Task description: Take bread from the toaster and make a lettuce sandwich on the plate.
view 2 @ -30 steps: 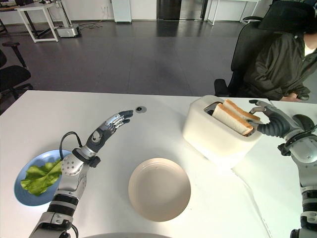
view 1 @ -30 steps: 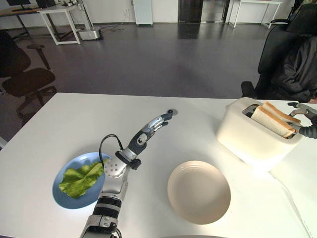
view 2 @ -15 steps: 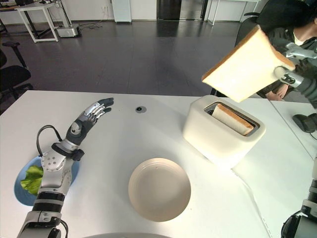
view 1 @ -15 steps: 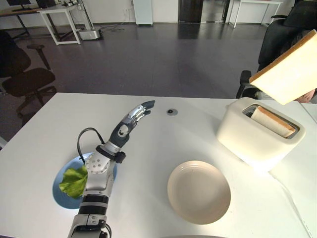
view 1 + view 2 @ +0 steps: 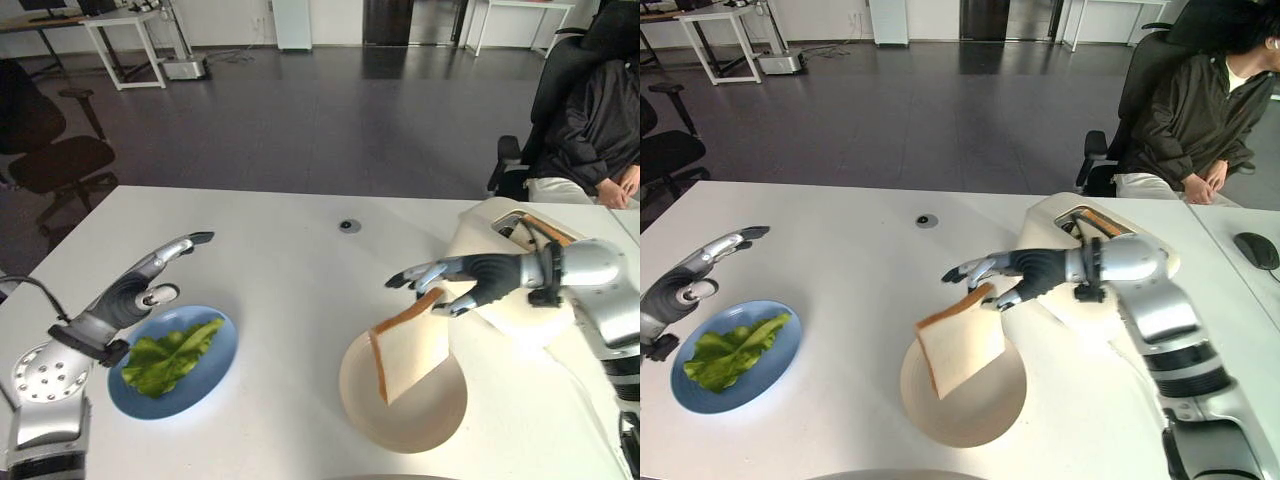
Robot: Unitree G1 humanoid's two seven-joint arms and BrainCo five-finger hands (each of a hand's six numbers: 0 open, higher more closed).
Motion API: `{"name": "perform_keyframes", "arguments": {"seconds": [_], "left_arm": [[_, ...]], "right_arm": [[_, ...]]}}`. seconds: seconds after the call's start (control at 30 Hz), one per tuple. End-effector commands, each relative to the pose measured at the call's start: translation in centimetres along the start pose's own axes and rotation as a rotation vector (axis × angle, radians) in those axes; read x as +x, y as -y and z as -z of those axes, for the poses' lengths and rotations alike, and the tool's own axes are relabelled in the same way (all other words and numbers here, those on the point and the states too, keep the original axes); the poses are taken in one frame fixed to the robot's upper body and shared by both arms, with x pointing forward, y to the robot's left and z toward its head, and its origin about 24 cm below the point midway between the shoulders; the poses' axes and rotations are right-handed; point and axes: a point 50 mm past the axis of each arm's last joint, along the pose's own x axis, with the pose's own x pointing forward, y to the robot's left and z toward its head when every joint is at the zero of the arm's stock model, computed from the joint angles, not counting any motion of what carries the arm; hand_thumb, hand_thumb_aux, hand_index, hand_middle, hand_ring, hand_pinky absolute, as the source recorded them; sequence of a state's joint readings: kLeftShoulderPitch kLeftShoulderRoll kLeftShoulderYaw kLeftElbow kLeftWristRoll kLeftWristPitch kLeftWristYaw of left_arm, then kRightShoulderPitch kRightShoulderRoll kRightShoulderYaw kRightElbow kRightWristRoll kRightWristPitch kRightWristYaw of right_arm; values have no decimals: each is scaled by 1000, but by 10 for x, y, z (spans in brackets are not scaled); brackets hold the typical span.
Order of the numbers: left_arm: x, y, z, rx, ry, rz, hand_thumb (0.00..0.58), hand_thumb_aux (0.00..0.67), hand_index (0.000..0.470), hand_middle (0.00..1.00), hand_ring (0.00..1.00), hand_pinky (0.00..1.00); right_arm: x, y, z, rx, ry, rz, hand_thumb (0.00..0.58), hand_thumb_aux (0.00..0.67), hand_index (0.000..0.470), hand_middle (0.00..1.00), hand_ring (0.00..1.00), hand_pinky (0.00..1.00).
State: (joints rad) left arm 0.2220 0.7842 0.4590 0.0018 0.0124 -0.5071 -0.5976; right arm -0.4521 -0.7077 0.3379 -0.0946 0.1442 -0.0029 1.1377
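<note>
My right hand (image 5: 462,279) holds the top edge of a bread slice (image 5: 410,346), which hangs tilted just over the beige plate (image 5: 441,420) at the table's front middle. Behind that arm stands the cream toaster (image 5: 1068,226), with a second slice (image 5: 1102,221) still in its slot. At the left, a blue plate (image 5: 192,394) carries a lettuce leaf (image 5: 168,357). My left hand (image 5: 150,279) hovers over that plate's far left rim, open with the fingers stretched forward, holding nothing.
The white table (image 5: 300,290) has a small round grommet (image 5: 349,226) at the middle back. A computer mouse (image 5: 1258,250) lies at the far right. A person sits on a chair behind the table's right corner. A cable runs from the toaster toward the front right.
My right hand has brought the bread slice down from high above the toaster to just over the beige plate. My left hand has pulled back leftward to above the blue plate.
</note>
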Motion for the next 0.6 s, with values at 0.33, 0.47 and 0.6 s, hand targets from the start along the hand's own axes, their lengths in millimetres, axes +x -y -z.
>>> {"name": "perform_keyframes", "arguments": {"seconds": [0.33, 0.47, 0.6], "left_arm": [[-39, 24, 36, 374, -520, 327, 132, 81, 57, 0, 0, 0], [-31, 33, 42, 442, -541, 346, 452, 355, 249, 0, 0, 0], [-24, 39, 45, 499, -530, 335, 514, 444, 311, 0, 0, 0]], "right_arm": [[37, -7, 24, -113, -144, -61, 0, 0, 0, 0, 0, 0], [35, -4, 17, -139, -110, -41, 0, 0, 0, 0, 0, 0], [30, -4, 11, -161, -87, -42, 0, 0, 0, 0, 0, 0]]}}
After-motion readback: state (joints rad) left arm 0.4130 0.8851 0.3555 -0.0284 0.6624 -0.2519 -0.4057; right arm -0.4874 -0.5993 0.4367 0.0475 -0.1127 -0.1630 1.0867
